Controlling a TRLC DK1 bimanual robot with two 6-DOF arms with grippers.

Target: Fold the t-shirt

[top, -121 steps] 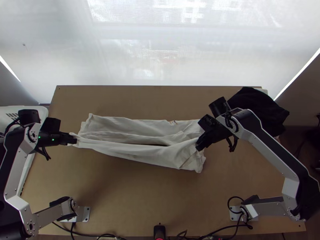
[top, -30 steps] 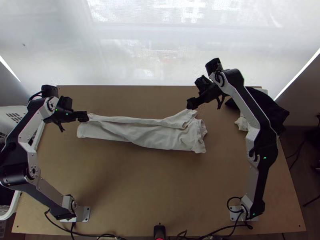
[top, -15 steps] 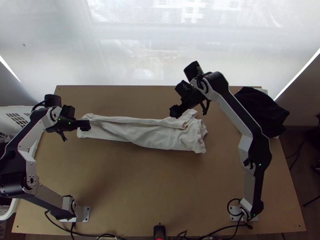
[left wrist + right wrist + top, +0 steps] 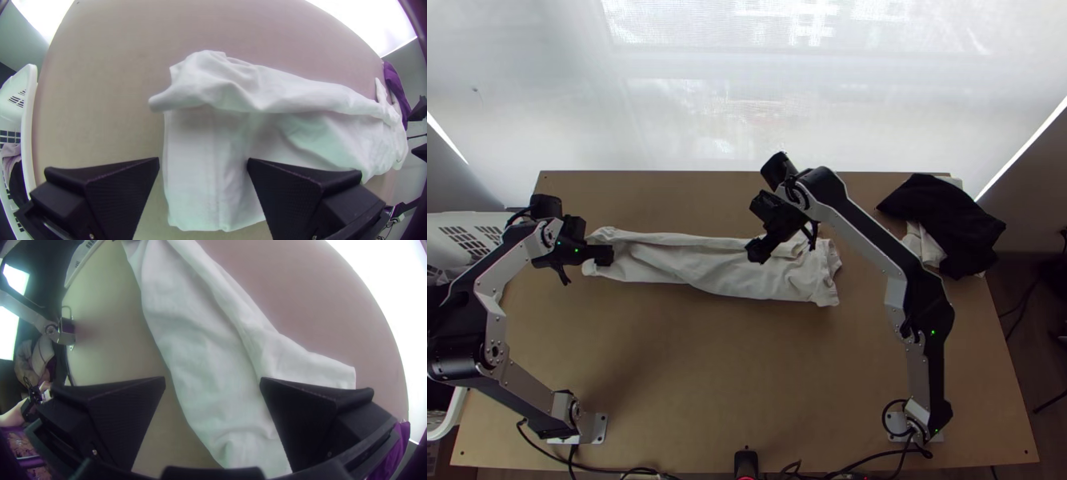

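White fabric, the t-shirt (image 4: 707, 272) lies across the light wooden table (image 4: 747, 384) in a long, wrinkled strip, with a narrower flap folded over along its far side. Toward the left arm's end of the strip, a corner of that flap juts past the layer beneath.

The left gripper (image 4: 603, 255) is over that end, its two broad black fingers (image 4: 118, 191) parted widely. It grips nothing; cloth shows between the tips, with one finger in front of the fabric and the other mostly in front of bare wood. Whether either finger touches the shirt cannot be told.

The right gripper (image 4: 757, 250) is over the strip, right of its middle, likewise wide open and holding nothing. White cloth runs through the gap between its fingers (image 4: 307, 418), though contact cannot be made out.

At the table's far right corner lies a bunched black cloth (image 4: 943, 220), with paler cloth (image 4: 929, 246) poking out beneath. A white plastic basket (image 4: 29, 106) stands beside the left edge.
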